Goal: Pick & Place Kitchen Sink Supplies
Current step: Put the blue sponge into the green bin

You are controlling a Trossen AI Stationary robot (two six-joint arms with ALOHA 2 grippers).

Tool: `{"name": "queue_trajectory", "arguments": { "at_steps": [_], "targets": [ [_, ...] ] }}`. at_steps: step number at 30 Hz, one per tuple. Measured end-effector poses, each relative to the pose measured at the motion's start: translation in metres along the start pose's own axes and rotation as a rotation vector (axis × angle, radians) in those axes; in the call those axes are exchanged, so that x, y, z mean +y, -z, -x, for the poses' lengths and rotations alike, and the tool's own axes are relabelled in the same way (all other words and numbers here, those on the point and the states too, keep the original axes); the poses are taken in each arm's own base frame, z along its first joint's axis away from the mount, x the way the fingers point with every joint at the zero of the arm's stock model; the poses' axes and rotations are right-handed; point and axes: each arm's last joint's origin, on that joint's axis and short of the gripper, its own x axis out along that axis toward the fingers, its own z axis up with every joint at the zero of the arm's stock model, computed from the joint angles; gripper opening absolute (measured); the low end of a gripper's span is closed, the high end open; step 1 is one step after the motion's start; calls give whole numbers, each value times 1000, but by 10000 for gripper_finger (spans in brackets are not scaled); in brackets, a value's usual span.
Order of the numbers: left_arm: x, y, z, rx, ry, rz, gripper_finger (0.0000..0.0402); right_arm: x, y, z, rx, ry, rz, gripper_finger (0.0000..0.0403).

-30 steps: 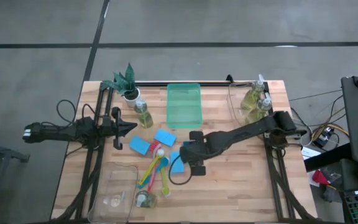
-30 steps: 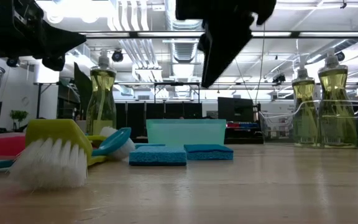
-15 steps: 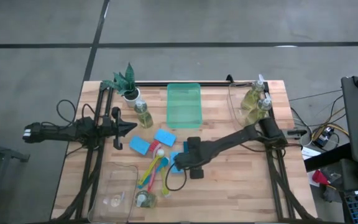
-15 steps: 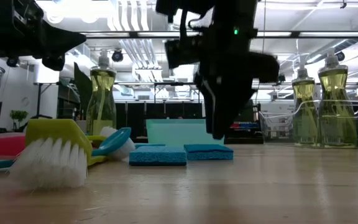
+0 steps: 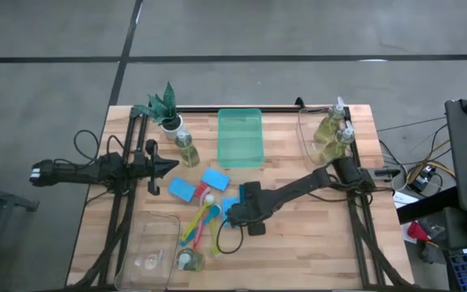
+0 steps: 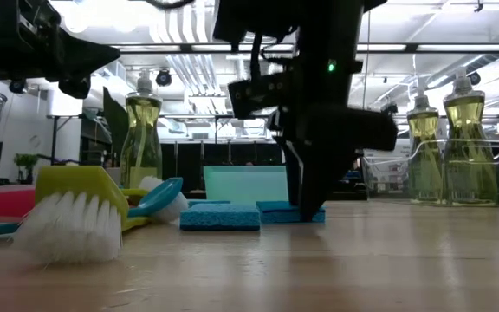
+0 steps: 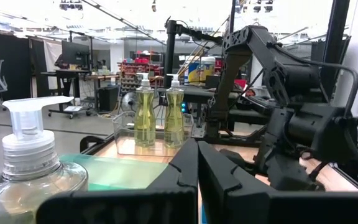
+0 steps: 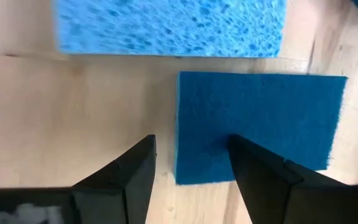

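Sponge (image 8: 260,124), dark blue, lies flat on the wooden table (image 5: 314,235) near its middle, with a lighter blue sponge (image 8: 169,25) just beside it. The right gripper (image 8: 191,165) is down at table level with its fingers spread, one finger (image 8: 272,180) over the dark sponge's edge and the other (image 8: 126,177) on bare wood beside it, so nothing is pinched. In the high view this gripper (image 5: 235,215) sits just right of the brushes (image 5: 203,223), which lie in a loose bunch with coloured handles. Two more sponges (image 5: 199,185) lie just above them, near a soap bottle (image 5: 187,149) and the green tray (image 5: 240,136). The left gripper (image 5: 169,166) hangs at the table's left side, pressed together and empty.
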Motion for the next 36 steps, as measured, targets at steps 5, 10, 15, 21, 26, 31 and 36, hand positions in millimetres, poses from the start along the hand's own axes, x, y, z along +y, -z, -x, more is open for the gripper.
{"name": "queue_trajectory", "arguments": {
  "at_steps": [5,10,15,21,26,31,36],
  "targets": [
    [0,0,0,0,0,0,3,1,-1,-5,-1,16,-1,163],
    [0,0,0,0,0,0,3,3,-1,-11,9,25,0,110],
    [0,0,0,0,0,0,3,5,-1,-16,19,24,4,53],
    [0,0,0,0,0,0,3,3,-1,-11,8,11,0,12],
    [0,0,0,0,0,0,3,-1,-1,1,-19,1,-23,9],
    [0,0,0,0,0,0,3,-5,-1,19,-59,-8,-39,9],
    [0,0,0,1,0,0,3,-11,0,39,-106,-19,-50,8]
  ]
}}
